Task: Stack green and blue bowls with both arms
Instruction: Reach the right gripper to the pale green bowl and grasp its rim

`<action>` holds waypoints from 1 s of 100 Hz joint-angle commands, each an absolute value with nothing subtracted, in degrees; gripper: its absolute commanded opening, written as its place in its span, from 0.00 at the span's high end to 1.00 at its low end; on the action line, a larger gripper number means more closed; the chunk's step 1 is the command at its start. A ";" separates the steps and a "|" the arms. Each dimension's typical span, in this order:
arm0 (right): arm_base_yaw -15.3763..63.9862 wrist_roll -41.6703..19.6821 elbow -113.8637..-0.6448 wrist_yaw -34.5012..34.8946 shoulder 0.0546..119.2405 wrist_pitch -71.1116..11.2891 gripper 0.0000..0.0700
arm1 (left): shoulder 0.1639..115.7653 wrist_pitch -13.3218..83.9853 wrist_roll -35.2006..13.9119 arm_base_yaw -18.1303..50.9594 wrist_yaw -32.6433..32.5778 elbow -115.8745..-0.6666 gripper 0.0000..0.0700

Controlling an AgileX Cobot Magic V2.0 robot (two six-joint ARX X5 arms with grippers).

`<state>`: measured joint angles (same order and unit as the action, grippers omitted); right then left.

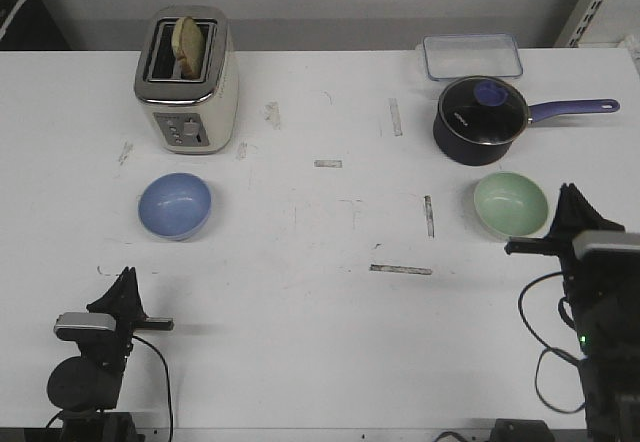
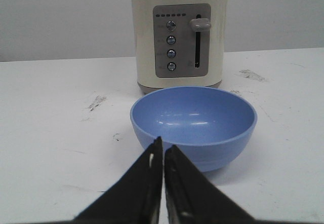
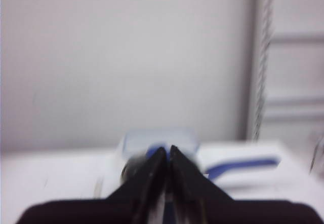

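Observation:
The blue bowl (image 1: 175, 205) sits upright on the white table (image 1: 320, 312) at the left, in front of the toaster; the left wrist view shows this blue bowl (image 2: 194, 125) just beyond my fingertips. My left gripper (image 1: 127, 275) (image 2: 163, 149) is shut and empty, nearer the front edge than the bowl. At the right stands the pale green bowl (image 1: 511, 204), upright. High above the table, toward its right edge, my right gripper (image 1: 570, 194) (image 3: 167, 152) is shut with nothing in it. The right wrist view is blurred and does not show the green bowl.
A cream toaster (image 1: 187, 79) with bread in its slot stands at the back left. A dark pot (image 1: 481, 118) with a glass lid and purple handle sits behind the green bowl, and a clear lidded container (image 1: 471, 56) behind that. Tape marks dot the table.

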<state>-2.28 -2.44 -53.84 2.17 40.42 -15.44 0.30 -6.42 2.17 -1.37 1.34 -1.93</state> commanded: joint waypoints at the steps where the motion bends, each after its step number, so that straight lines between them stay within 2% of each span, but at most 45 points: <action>1: -2.42 -3.18 -58.15 4.69 46.02 -20.95 0.84 | 0.19 -7.11 1.89 -1.39 1.13 -0.69 1.00; 21: -6.09 -1.08 -64.42 7.75 57.95 -31.68 0.49 | 0.19 -7.09 1.89 -1.39 1.13 -0.69 1.00; 30: -9.28 0.14 -64.45 7.99 61.78 -33.21 0.39 | 0.19 -7.09 1.89 -1.39 1.13 -0.69 1.00; 48: -17.06 4.32 -64.45 8.03 69.06 -33.93 0.38 | 0.19 -6.98 1.89 -1.39 1.34 -0.69 1.00; 62: -20.27 6.15 -64.45 8.21 74.76 -32.29 0.38 | 0.19 -6.96 1.89 -1.39 1.34 -0.69 1.00; 78: -21.08 6.31 -64.45 11.22 81.91 -29.45 0.36 | 0.19 -6.96 1.89 -1.39 1.34 -0.69 1.00; 100: -20.78 6.24 -64.45 11.40 89.14 -25.61 0.36 | 0.19 -6.94 1.87 -1.39 1.50 -0.69 1.00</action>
<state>-20.69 5.78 -63.29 11.35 87.29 -26.87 0.30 -6.37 2.17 -1.37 1.43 -1.93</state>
